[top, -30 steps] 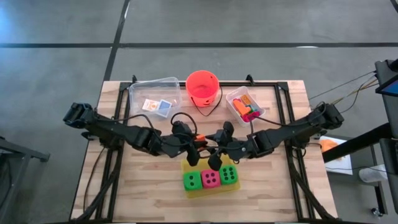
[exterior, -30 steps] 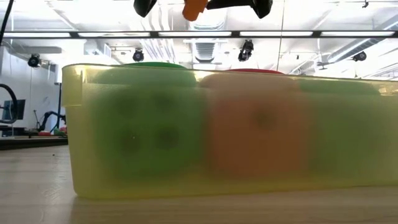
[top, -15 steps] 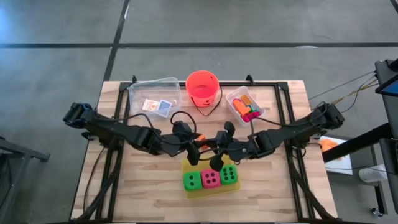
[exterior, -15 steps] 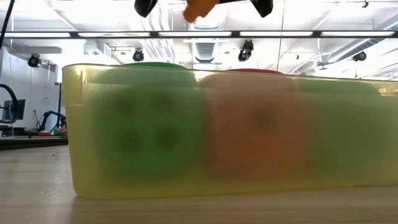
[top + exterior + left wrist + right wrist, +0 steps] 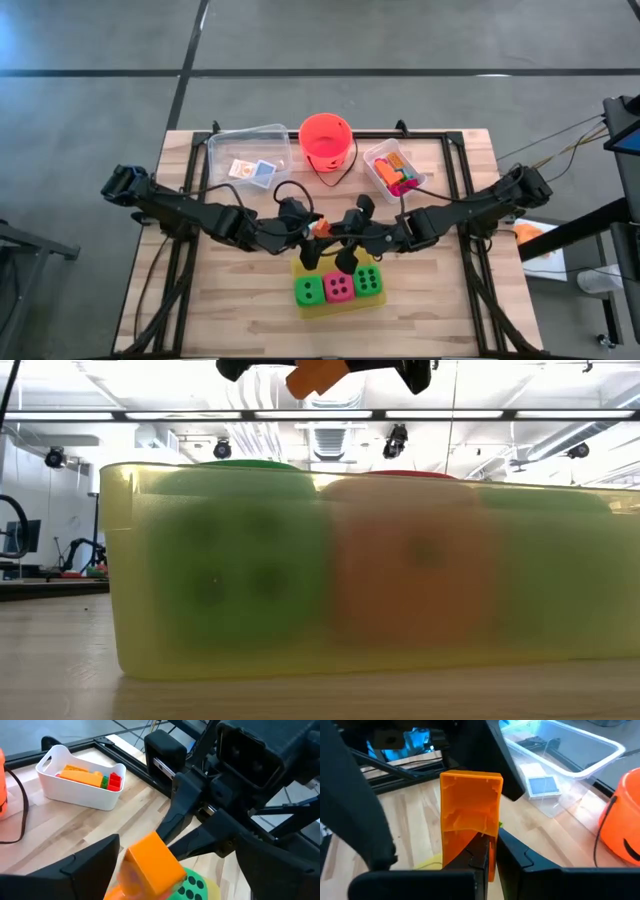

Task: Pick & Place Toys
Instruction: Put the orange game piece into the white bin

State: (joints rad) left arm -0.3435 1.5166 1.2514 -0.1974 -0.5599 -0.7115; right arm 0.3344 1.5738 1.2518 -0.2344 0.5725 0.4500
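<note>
Handed over since a second ago: the orange brick [image 5: 470, 815] now sits in the right gripper [image 5: 330, 232], with the left gripper [image 5: 305, 236] let go.
Right fingers [image 5: 480, 857] are pinched together on the brick's lower edge; left fingers [image 5: 90, 865] stand spread wide on either side of it, holding nothing. Just below both, three foam dice [image 5: 339, 287] lie in the yellow tray [image 5: 110, 560] on the bench [image 5: 230, 310].

Yellow tray [image 5: 115, 560] w/ 3 blurred dice [image 5: 235, 560] — orange brick [image 5: 315, 375] above.
</note>
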